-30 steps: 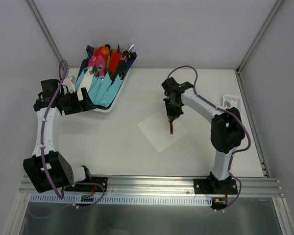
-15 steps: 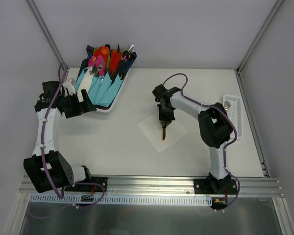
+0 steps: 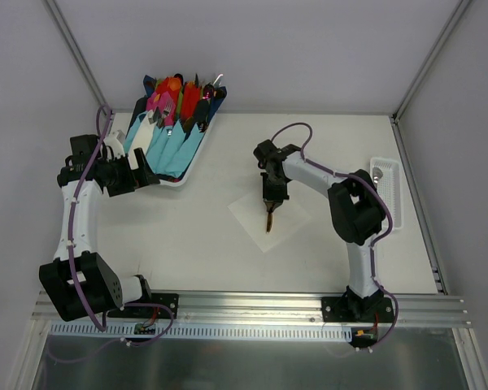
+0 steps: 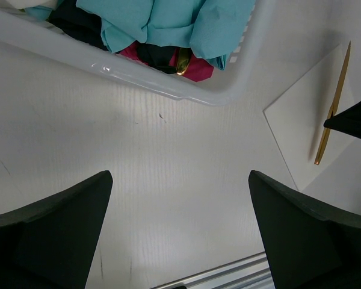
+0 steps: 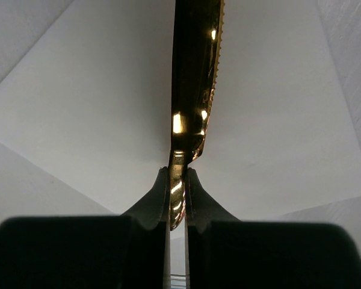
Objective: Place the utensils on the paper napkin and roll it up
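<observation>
white table (image 3: 187,236) with the paper napkin (image 3: 248,210) on it; right gripper (image 3: 271,203) pinches the golden knife (image 3: 269,221) tight, pointing lengthwise over the napkin.

We find no text, label, brand, number or sign that can be read in any of the three views.
</observation>
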`<state>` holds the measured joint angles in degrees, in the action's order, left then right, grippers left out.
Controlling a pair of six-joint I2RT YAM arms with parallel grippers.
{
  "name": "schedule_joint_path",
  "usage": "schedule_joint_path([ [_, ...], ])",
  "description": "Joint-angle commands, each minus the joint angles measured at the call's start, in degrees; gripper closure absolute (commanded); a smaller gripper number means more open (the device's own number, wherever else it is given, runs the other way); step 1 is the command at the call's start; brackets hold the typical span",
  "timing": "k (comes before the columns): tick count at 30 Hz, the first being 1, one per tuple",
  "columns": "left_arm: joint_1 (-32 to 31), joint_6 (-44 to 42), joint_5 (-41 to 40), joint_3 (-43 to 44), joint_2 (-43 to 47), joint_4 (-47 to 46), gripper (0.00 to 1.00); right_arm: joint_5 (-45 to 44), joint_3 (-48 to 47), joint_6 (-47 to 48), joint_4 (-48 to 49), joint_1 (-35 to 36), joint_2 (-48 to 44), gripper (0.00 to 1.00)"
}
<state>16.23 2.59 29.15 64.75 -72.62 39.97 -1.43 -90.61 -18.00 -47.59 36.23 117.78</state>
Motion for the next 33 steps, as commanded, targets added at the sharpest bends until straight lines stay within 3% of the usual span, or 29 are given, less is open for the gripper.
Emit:
schedule_joint_path([
  [1,0.29,0.14,-1.11,-0.15,1.6,0.82,0.01,0.73,-1.15,-0.28,-0.13,-0.89,0.7,1.0],
  [22,0.29,-0.66,-1.55,0.02,0.99,0.99,0.01,2.75,-1.94,1.39,-0.22,-2.57,3.51,1.0],
  [27,0.3,-1.01,-0.76,0.11,0.9,0.9,0.01,3.1,-2.2,0.86,-0.13,-2.57,3.43,0.78],
  [33,0.29,-1.27,-1.11,-0.06,1.16,0.99,0.01,2.84,-2.56,-0.19,-0.13,-2.57,1.85,0.66],
])
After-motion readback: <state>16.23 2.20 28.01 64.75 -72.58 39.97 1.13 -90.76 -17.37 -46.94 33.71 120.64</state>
